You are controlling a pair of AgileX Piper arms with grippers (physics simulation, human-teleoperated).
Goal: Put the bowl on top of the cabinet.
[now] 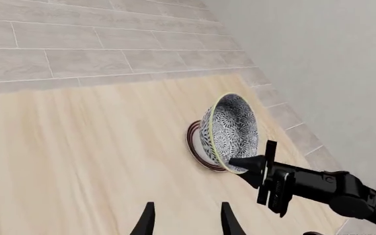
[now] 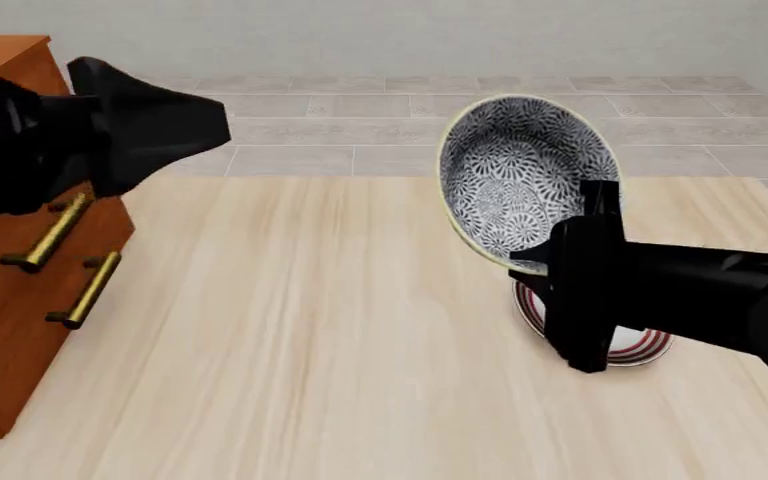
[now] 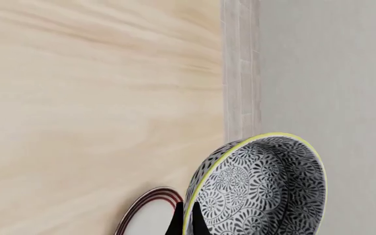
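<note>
Carry phase: the right gripper [image 3: 184, 223], fingers closed on the rim, held the deep black-and-white floral bowl [image 2: 524, 180] tilted above the red-ringed white plate [image 2: 624, 345]; next, a leftward traverse onto the reddish-brown wooden cabinet [image 2: 11, 300], while the left gripper [image 1: 186, 220] hung open, empty.

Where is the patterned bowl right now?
Front view, right side: the bowl is tilted and lifted above the red-ringed plate, its rim pinched by the right gripper.
</note>
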